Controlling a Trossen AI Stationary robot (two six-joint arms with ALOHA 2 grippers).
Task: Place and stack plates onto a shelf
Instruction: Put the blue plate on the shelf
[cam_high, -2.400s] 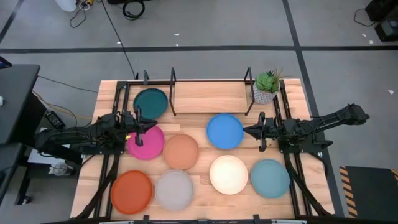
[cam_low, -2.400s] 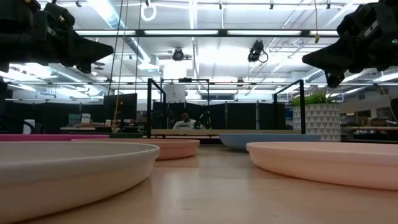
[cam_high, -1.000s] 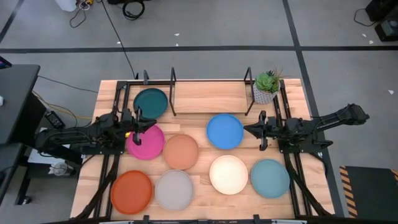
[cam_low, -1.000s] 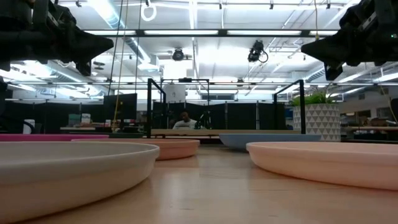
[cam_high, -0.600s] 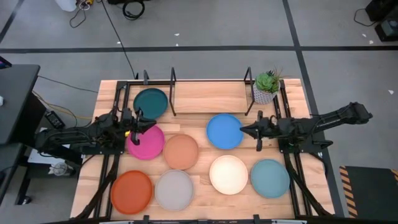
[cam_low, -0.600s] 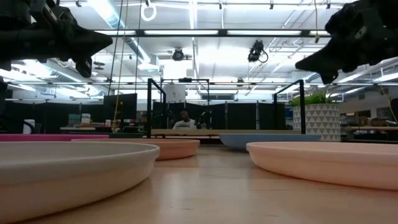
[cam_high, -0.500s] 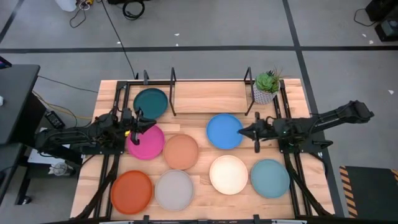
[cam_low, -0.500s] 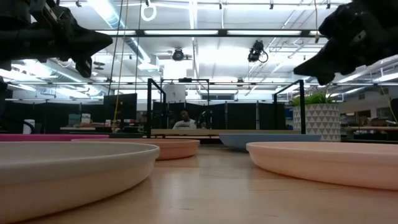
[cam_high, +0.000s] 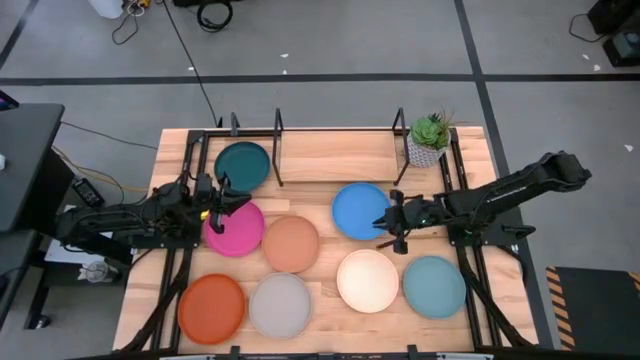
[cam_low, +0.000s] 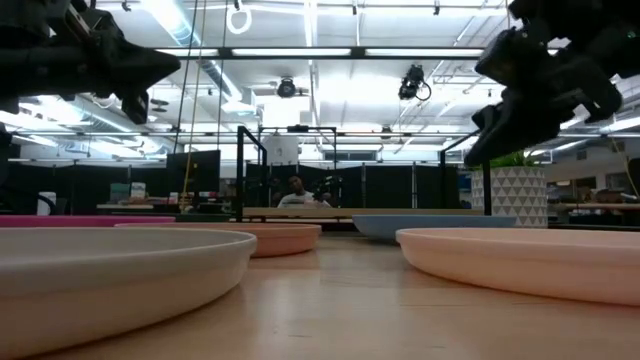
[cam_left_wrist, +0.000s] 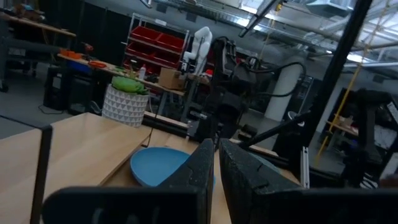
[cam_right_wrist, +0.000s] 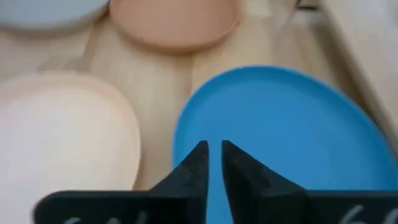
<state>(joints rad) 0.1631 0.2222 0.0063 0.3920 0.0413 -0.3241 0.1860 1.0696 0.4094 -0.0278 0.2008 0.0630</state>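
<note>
Eight plates show in the high view. The dark teal plate (cam_high: 242, 165) lies flat on the table to the left of the black-rod shelf (cam_high: 330, 155). The magenta (cam_high: 235, 230), peach-tan (cam_high: 291, 244), bright blue (cam_high: 361, 210), orange (cam_high: 212, 308), grey (cam_high: 281, 304), cream (cam_high: 367, 281) and light teal (cam_high: 434, 286) plates lie flat on the table. My right gripper (cam_high: 384, 222) is slightly open and tipped down above the near right rim of the blue plate (cam_right_wrist: 280, 130); it is clear of the plate. My left gripper (cam_high: 236, 200) is shut and hovers level over the magenta plate's far rim.
A small green plant in a white pot (cam_high: 428, 140) stands at the shelf's right end. The shelf's single board shows bare wood. Black rails run along the table's left and right sides. In the low view, a person sits far behind the table (cam_low: 297, 192).
My right gripper has gone toward the table's left edge and down toward the bright blue plate, and its fingers have tipped downward. The plates have not moved.
</note>
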